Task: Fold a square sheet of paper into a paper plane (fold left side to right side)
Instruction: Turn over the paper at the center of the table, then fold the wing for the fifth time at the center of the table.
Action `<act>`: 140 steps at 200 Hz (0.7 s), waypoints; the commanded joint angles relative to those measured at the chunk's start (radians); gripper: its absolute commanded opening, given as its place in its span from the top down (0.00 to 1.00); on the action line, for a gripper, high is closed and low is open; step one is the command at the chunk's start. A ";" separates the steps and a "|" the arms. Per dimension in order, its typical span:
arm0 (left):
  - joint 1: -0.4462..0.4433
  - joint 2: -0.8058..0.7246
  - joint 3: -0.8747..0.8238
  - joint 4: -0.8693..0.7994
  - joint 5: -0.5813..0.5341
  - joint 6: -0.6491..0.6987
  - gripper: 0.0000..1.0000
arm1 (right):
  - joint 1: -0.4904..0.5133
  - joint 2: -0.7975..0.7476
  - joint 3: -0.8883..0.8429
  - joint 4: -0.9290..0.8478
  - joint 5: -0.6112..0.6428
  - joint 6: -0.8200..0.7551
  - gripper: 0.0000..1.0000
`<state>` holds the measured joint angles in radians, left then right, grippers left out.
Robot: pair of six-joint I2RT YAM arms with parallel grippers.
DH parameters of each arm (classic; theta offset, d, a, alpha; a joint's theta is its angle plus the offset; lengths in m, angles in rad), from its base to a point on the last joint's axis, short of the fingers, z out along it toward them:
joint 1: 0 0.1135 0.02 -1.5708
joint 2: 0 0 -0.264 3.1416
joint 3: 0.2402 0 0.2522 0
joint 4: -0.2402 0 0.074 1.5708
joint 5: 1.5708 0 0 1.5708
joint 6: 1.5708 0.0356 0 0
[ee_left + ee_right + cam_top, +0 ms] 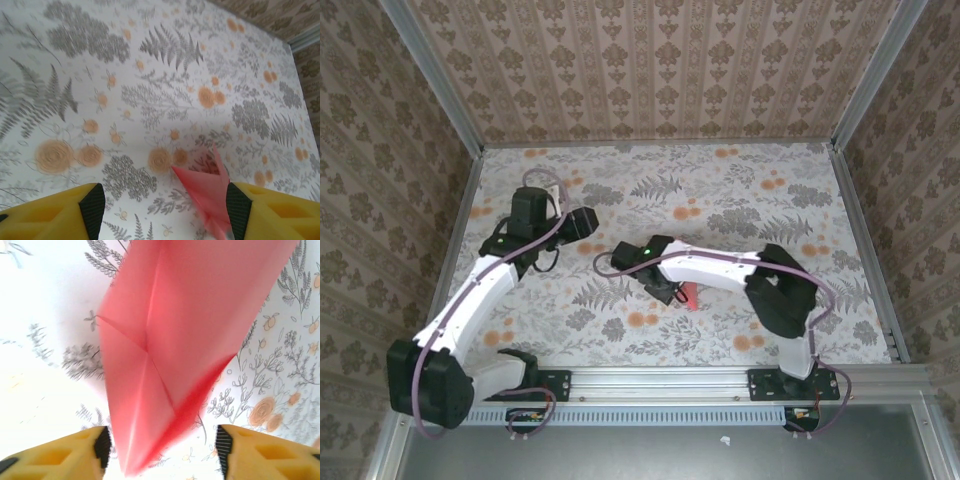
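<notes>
while my right gripper [162, 442] stands with its fingers spread apart, the paper plane [155, 355] sits blurred between them, its narrow end close beside the left pad [103, 445] and clear of the right one, so i clamp nothing. my left gripper [165, 205] gapes too, empty. the pink dart pokes in just beside its right finger [239, 207], over the flower-print table [150, 75].

White arms [480, 285], purple cables [552, 228], yellow claw fingers [50, 457]
</notes>
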<state>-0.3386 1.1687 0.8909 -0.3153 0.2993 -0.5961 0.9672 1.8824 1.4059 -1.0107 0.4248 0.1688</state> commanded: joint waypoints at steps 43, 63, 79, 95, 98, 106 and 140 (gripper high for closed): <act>-0.087 0.160 -0.066 0.192 0.159 -0.159 0.31 | -0.145 -0.396 -0.254 0.244 -0.243 0.105 0.25; -0.145 0.218 -0.074 0.254 0.173 -0.214 0.30 | -0.237 -0.548 -0.376 0.416 -0.310 0.164 0.20; -0.182 0.264 -0.078 0.305 0.176 -0.266 0.30 | -0.297 -0.656 -0.479 0.572 -0.337 0.204 0.13; -0.217 0.315 -0.067 0.349 0.182 -0.305 0.30 | -0.345 -0.741 -0.566 0.688 -0.343 0.233 0.04; -0.224 0.327 -0.064 0.354 0.184 -0.313 0.30 | -0.354 -0.756 -0.579 0.705 -0.345 0.239 0.03; -0.240 0.356 -0.053 0.366 0.184 -0.331 0.31 | -0.376 -0.788 -0.608 0.743 -0.351 0.253 0.00; -0.296 0.448 -0.012 0.381 0.178 -0.393 0.34 | -0.449 -0.874 -0.671 0.790 -0.383 0.273 0.00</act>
<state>-0.6048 1.5761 0.8326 0.0200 0.4652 -0.9123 0.5529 1.0569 0.7654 -0.3275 0.0872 0.3973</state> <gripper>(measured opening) 0.673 0.996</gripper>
